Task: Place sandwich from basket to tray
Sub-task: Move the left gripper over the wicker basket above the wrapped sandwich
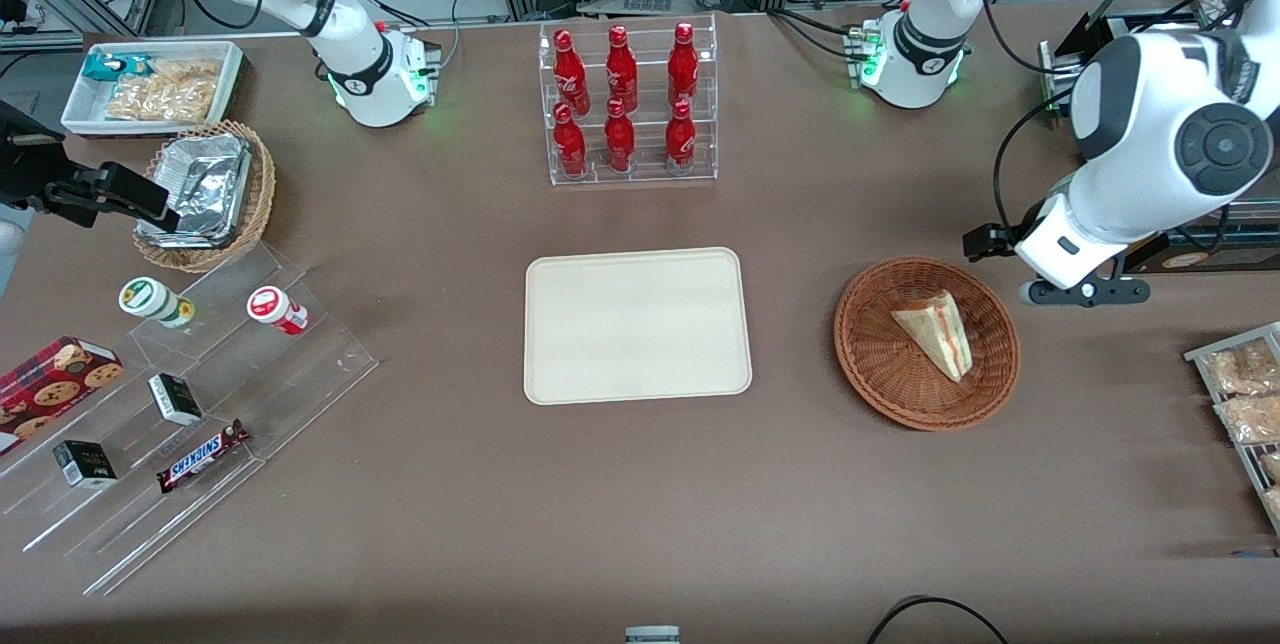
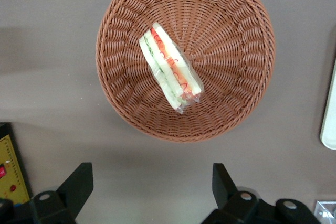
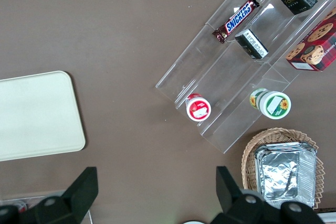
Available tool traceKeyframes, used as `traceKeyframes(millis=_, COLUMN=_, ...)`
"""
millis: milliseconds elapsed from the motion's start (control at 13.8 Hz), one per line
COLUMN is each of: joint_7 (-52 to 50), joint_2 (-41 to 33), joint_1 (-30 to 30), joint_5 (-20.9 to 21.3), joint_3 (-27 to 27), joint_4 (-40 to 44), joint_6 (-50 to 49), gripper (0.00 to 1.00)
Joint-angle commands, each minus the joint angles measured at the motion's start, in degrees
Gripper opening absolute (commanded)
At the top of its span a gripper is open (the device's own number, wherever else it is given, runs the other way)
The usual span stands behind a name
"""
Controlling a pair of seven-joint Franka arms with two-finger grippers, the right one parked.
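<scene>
Sandwich (image 1: 935,332) sits in the basket (image 1: 868,349), wrapped in clear film, lying on its side with the filling edge angled across the weave; nothing touching it. Basket is toward the working arm's end of the table, tray (image 1: 637,324) is bare at the table centre, well apart from the basket. Left gripper (image 2: 149,195) hangs above the table just beside the basket rim, fingers (image 2: 77,186) spread wide apart, holding nothing, not yet over the sandwich.

Pick not started, judging by this.

Risks: wedge is soft, so a hard squeeze could crush the bread. Film looks slippery and loose at the tip; pinching only film could let it slide out mid-carry. Fingers coming down off-axis to the wedge may push it against the basket wall or snag the wicker and drag the light basket.
</scene>
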Motion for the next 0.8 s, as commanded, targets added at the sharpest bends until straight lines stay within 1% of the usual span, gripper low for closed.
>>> traceKeyframes(millis=0, joint_7=-3.7, joint_2=-1.3, joint_1=0.0, joint_5=0.6, joint_3=-0.1, joint_4=-4.6, joint_6=5.8, gripper=1.00)
traceKeyframes(millis=290, joint_7=-10.7, joint_2=-1.1, joint_1=-0.2, joint_5=0.6, joint_3=-0.2, joint_4=-10.9, joint_6=16.3, gripper=1.00)
traceKeyframes(millis=507, joint_7=-17.0, joint_2=1.0, joint_1=-0.3, joint_5=0.6, joint_3=-0.2, joint_4=-11.6, joint_6=20.6, gripper=1.00)
traceKeyframes(millis=725, joint_7=-26.0, joint_2=3.1, joint_1=-1.4, joint_5=0.6, joint_3=-0.2, joint_4=-12.1, joint_6=25.0, gripper=1.00)
